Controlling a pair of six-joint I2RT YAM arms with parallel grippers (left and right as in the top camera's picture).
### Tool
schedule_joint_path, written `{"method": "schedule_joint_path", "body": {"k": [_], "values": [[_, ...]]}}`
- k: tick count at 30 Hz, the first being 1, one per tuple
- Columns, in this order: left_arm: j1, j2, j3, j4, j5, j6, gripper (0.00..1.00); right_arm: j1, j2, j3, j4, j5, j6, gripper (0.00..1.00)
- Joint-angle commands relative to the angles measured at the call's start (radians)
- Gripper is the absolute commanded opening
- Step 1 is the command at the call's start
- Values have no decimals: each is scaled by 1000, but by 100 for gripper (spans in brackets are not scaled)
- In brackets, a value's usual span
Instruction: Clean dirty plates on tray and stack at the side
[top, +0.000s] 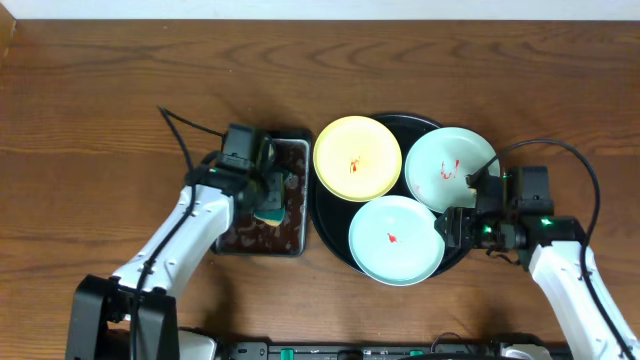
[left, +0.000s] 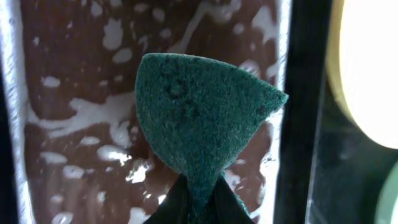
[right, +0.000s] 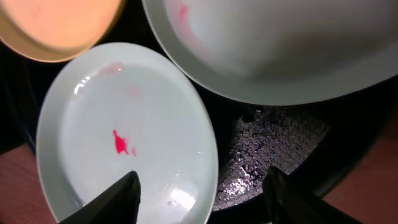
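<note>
Three plates lie on the round black tray (top: 330, 215): a pale yellow plate (top: 357, 158) at the upper left, a mint plate (top: 450, 167) at the upper right, and a mint plate (top: 396, 240) at the front. Each has red smears. My left gripper (top: 268, 195) is shut on a green sponge (left: 202, 121) and holds it over the pan of brown liquid. My right gripper (right: 202, 190) is open just above the front mint plate's (right: 124, 137) right rim. The other mint plate (right: 280, 50) and the yellow plate (right: 56, 25) also show in the right wrist view.
A rectangular black pan (top: 298, 140) of brown soapy liquid (left: 74, 93) stands left of the tray on the wooden table (top: 100, 100). The tray's bare bottom (right: 267, 149) is wet and speckled between the plates.
</note>
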Motion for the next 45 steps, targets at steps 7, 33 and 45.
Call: {"method": "schedule_joint_path", "body": {"k": [7,33,45], "values": [[-20,-6,116,-160,-101,-16,7,11,128,-7,32,-24,12,49],[-32,-10,151,-140,209,-17,7,11,302,-7,106,-83,13,1],[-317,-1,151,153,306,-192,7,11,302,-7,116,-105,12,1]]}}
